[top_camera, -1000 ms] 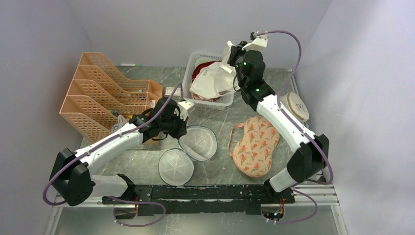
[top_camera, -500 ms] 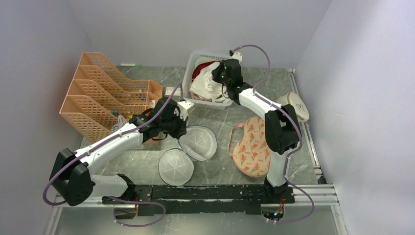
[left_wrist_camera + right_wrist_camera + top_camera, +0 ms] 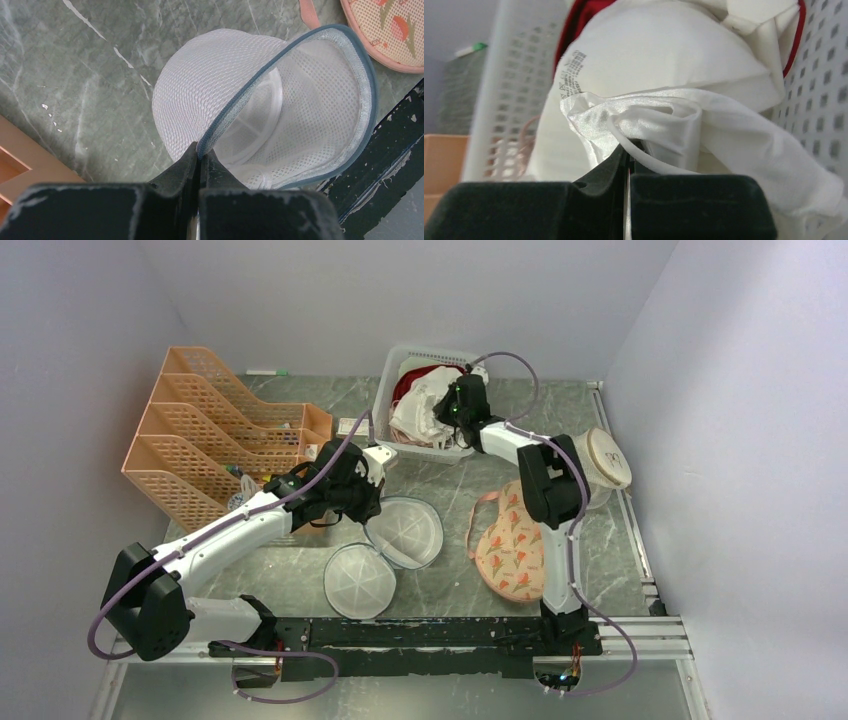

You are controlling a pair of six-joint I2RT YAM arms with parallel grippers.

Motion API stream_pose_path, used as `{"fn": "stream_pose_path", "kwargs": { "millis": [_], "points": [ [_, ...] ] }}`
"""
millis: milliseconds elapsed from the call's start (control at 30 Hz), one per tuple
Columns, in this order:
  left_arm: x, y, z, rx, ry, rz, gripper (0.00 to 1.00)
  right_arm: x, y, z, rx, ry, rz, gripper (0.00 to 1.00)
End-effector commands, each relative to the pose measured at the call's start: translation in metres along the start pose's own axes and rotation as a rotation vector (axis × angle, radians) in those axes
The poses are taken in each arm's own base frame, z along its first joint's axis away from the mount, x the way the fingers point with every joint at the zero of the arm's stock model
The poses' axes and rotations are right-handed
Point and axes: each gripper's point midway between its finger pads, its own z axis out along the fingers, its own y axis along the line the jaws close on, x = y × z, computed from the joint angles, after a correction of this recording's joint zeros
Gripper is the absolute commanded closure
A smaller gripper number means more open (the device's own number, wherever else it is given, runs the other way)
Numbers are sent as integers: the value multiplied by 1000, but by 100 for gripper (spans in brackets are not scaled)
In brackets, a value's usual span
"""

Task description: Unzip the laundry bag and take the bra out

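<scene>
The laundry bag (image 3: 405,530) lies unzipped on the table, its white mesh halves spread apart, the lower half (image 3: 358,580) nearer the arms. My left gripper (image 3: 372,502) is shut on its blue-grey zipper rim; in the left wrist view the fingers (image 3: 200,152) pinch the rim and the bag (image 3: 300,100) gapes open with no garment visible inside. My right gripper (image 3: 443,412) reaches into the white basket and is shut on the white bra (image 3: 418,412). In the right wrist view the gripper (image 3: 629,152) clamps satin fabric and a strap of the bra (image 3: 664,65).
The white basket (image 3: 383,390) at the back also holds a dark red garment (image 3: 410,378). An orange file rack (image 3: 215,430) stands at the left. A floral peach pouch (image 3: 520,540) lies right of the bag. A translucent round bag with a beige rim (image 3: 607,456) sits at the far right.
My right arm has come down from above the basket, carrying the white bra down into the basket. My left arm and the laundry bag have not moved.
</scene>
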Motion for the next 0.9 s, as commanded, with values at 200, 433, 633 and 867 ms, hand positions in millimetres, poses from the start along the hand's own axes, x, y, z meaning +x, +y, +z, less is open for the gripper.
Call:
{"fn": "stream_pose_path", "kwargs": {
  "millis": [200,433,633,867],
  "points": [
    [3,2,5,-17,9,15,88,23,-23,27,48,88,-144,96],
    [3,6,7,-38,15,16,78,-22,26,-60,-87,17,-177,53],
    [-1,11,1,-75,-7,17,48,-28,27,-124,-71,26,-258,24],
    [-25,8,-20,-86,-127,-22,1,12,-4,-194,-8,40,-258,14]
  ]
}}
